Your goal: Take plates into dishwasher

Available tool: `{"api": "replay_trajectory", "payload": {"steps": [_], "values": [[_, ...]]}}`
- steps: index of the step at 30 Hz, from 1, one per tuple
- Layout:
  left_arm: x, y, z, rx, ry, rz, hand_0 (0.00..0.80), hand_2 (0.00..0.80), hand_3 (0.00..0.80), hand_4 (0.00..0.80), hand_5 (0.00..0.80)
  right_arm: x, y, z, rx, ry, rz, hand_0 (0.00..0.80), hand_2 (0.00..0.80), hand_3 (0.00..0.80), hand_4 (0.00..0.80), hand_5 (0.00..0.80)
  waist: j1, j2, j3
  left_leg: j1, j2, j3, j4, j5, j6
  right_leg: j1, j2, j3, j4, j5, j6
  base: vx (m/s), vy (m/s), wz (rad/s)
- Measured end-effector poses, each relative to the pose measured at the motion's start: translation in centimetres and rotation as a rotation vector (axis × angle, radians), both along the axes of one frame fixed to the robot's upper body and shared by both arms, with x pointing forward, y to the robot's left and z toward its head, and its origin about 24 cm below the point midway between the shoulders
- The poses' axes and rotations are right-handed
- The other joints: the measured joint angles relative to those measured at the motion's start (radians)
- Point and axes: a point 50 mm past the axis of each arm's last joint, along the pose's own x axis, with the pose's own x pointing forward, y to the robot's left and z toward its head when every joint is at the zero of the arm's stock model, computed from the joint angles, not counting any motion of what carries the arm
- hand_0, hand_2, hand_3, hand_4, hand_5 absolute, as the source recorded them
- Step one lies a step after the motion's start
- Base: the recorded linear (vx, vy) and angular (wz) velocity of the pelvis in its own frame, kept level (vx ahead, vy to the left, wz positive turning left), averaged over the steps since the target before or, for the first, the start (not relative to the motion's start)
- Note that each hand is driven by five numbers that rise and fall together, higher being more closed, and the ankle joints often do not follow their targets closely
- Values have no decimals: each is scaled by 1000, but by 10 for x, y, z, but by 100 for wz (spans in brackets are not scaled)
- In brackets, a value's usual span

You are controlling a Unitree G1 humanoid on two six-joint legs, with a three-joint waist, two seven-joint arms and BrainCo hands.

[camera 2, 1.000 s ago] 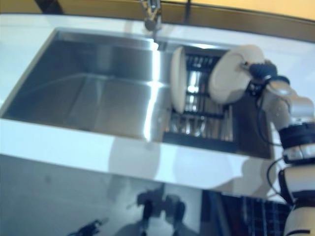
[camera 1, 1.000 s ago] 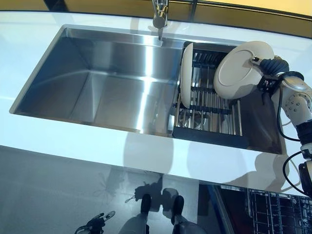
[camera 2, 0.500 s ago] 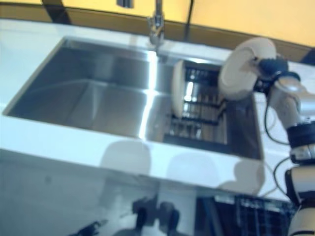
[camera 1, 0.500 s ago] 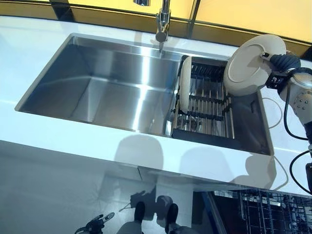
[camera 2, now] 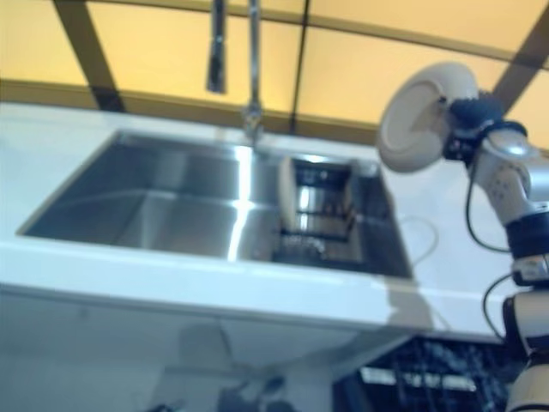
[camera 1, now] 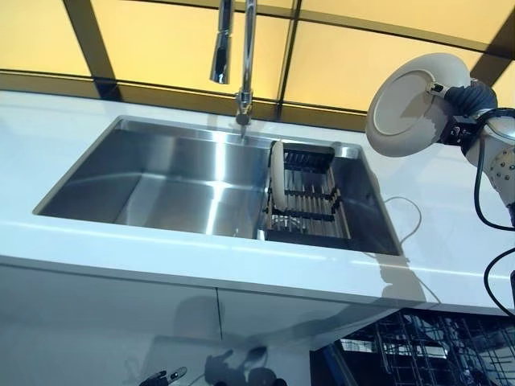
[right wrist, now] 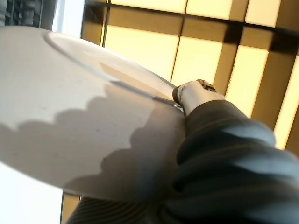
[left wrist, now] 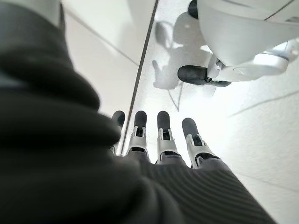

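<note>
Two plates are in play. One round cream plate (camera 1: 412,104) is lifted clear of the stainless steel sink (camera 1: 161,181), up and beyond that sink's right end, above the white counter (camera 1: 451,233), pinched at its rim by the right hand (camera 1: 463,100); the right wrist view shows the thumb (right wrist: 196,91) hooked over the rim with the plate's underside against the dark cover, so the hand is clenched on it. A second white plate (camera 1: 277,173) stands on edge in the black wire drying rack (camera 1: 310,201) set in the sink's right part, at the rack's side towards the open basin.

The held plate is on edge rather than flat: its face is turned towards the sink and the camera, and its axis runs roughly level, tilted a little upward. Being round, it has no long axis of its own.

The grip is on one edge only, so the plate's weight hangs off the thumb; a quick swing down towards the dark wire dishwasher basket (camera 1: 434,350), below the counter at the sink's right, could let it rotate or slip. It could also clip the counter edge on the descent.

The left hand (left wrist: 159,140) hangs by the floor, fingers straight, empty.
</note>
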Motion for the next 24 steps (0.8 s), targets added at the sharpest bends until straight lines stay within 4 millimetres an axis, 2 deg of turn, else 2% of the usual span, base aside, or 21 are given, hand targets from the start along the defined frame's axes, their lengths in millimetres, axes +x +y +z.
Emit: {"api": "replay_trajectory", "payload": {"steps": [2, 3, 4, 5, 6, 7, 8, 10, 12, 13, 14, 17, 19, 21, 24], "values": [[3, 0, 1, 10, 6, -33, 0, 0, 0, 0, 0, -1, 0, -9, -15, 21, 2, 800, 800, 800, 800, 800, -15, 2, 1, 14, 1, 20, -6, 0, 6, 2, 1, 4, 1, 14, 19, -143, 123, -35], [5, 0, 2, 15, 1, -37, 0, 0, 0, 0, 0, -1, 0, -14, -10, 32, 3, 800, 800, 800, 800, 800, -16, 5, 2, 14, -1, 45, -4, -5, 13, -15, 11, 3, 10, 36, 41, -181, 95, -69], [6, 1, 3, 20, -4, -36, 0, 0, 0, 0, 0, 1, 2, -18, 2, 34, 11, 800, 800, 800, 800, 800, -14, 18, 8, 10, 27, 76, -6, -5, 17, -34, 23, -3, 10, 77, 92, -133, 30, -88], [6, 2, 3, 26, -6, -25, 0, 0, 0, 0, 0, 1, 4, -20, -1, 38, 14, 800, 800, 800, 800, 800, -15, 41, 22, 1, 57, 112, -13, 0, 23, -49, 34, -40, 21, 90, 127, -111, -3, -93], [7, 3, 4, 29, -15, -4, 0, 0, 0, 0, 0, 1, 3, -20, -4, 41, 12, 800, 800, 800, 800, 800, -16, 68, 27, -9, 88, 141, -10, 3, 24, -84, 37, -109, 129, 39, 90, -68, -32, -77], [8, 4, 5, 32, -18, 3, 0, 0, 0, 0, 0, 1, 3, -19, -7, 40, 12, 800, 800, 800, 800, 800, -18, 77, 27, -10, 99, 157, -8, 4, 23, -96, 35, -127, 182, 17, 82, -84, -93, -96], [5, 12, 6, 46, -20, 37, 0, 0, 0, 0, 0, 0, 3, -17, -18, 32, 22, 800, 800, 800, 800, 800, -13, 76, 16, -28, 109, 203, -6, 6, 20, -109, 1, -170, 306, -61, 61, -93, -108, -96], [1, 24, 9, 68, -13, 83, 0, 0, 0, 0, 0, -1, 5, -11, -28, 7, 55, 800, 800, 800, 800, 800, -7, 54, 2, -47, 102, 245, -7, 8, 15, -55, -32, -207, 236, -105, 60, -75, -103, -87], [-3, 29, 9, 80, 2, 91, 0, 0, 0, 0, 0, -1, 4, -11, -29, 7, 72, 800, 800, 800, 800, 800, -11, 31, -12, -55, 80, 250, -7, 19, 2, 18, -46, -210, 103, -77, 82, -36, -62, -35], [-4, 30, 8, 82, 11, 94, 0, 0, 0, 0, 0, -1, 3, -11, -29, 11, 76, 800, 800, 800, 800, 800, -12, 14, -23, -58, 58, 243, -8, 20, -2, 60, -51, -199, 25, -75, 82, -41, -57, -16], [-3, 27, 7, 71, 5, 92, 0, 0, 0, 0, 0, -1, 4, -10, -31, 10, 85, 800, 800, 800, 800, 800, -11, 6, -28, -58, 39, 236, -8, 22, -7, 82, -59, -195, -15, -86, 62, -46, -83, -8], [1, 7, 1, 12, -7, 81, 0, 0, 0, 0, 0, -2, -7, -17, -47, 50, 61, 800, 800, 800, 800, 800, -22, 31, -37, -63, 48, 187, -9, 33, -24, 83, -40, -192, -14, -91, 52, -58, -74, -1], [2, -1, -1, -5, -10, 74, 0, 0, 0, 0, 0, -8, -18, -11, -90, 47, 21, 800, 800, 800, 800, 800, -25, 28, -38, -68, 52, 177, -10, 38, -31, 83, -34, -192, -14, -95, 45, -64, -86, 11], [2, 0, -1, -4, -11, 72, 0, 0, 0, 0, 0, -14, -25, -4, -128, 39, -12, 800, 800, 800, 800, 800, -44, 19, -46, -79, 53, 160, -9, 42, -32, 79, -32, -191, -14, -98, 40, -56, -72, 22], [-4, 3, -1, 7, 4, 77, 0, 0, 0, 0, 0, -18, -33, 0, -170, 41, -43, 800, 800, 800, 800, 800, -47, 7, -53, -83, 52, 160, -9, 45, -30, 73, -33, -185, -14, -98, 39, -41, -54, 3]]}}
